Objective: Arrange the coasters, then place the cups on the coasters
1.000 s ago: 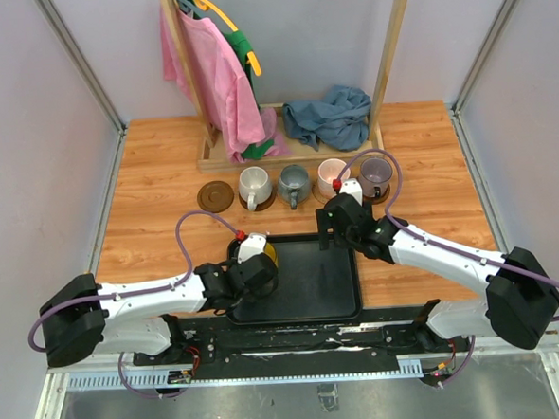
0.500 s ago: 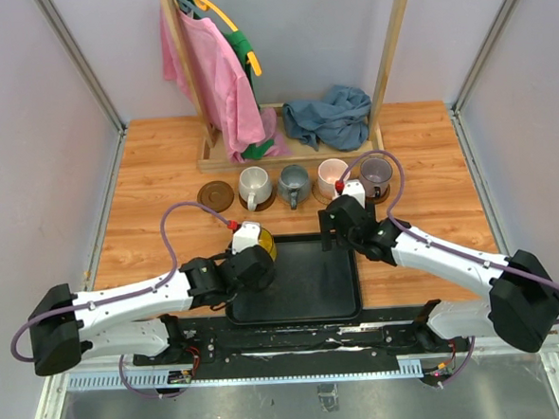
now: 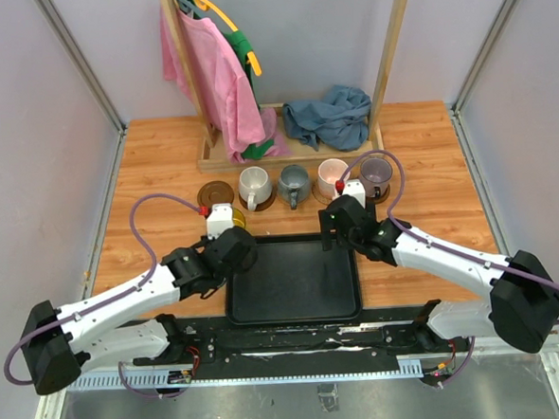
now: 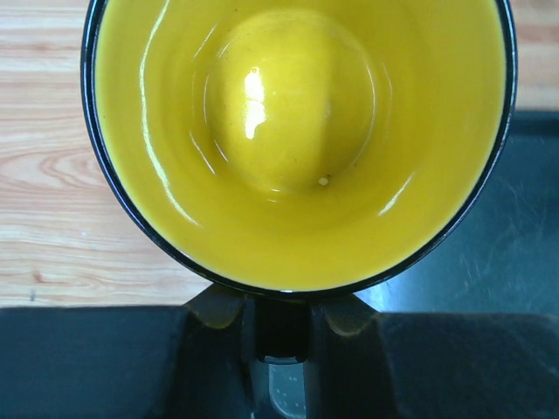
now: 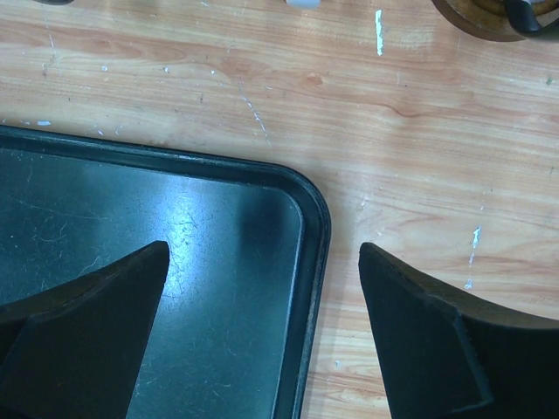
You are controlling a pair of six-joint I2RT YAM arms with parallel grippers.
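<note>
My left gripper (image 4: 281, 310) is shut on the handle of the yellow cup (image 4: 297, 140), which fills the left wrist view. The cup hangs over the wood beside the black tray's (image 4: 515, 218) far left corner. In the top view the wrist (image 3: 223, 220) covers the cup, just in front of an empty dark brown coaster (image 3: 215, 194). To its right the white cup (image 3: 253, 184), grey cup (image 3: 293, 182), pink cup (image 3: 332, 174) and purple cup (image 3: 376, 171) stand in a row on coasters. My right gripper (image 5: 262, 262) is open and empty over the tray's far right corner (image 5: 310, 218).
The black tray (image 3: 293, 283) lies between the arms at the near edge. A wooden rack (image 3: 295, 147) with a pink cloth (image 3: 216, 76) and a blue cloth (image 3: 329, 116) stands at the back, behind the cup row. A coaster edge (image 5: 489, 19) shows in the right wrist view.
My left arm has carried the yellow cup from the tray's left part to beyond its far left corner, toward the empty coaster. The right arm has barely moved.
</note>
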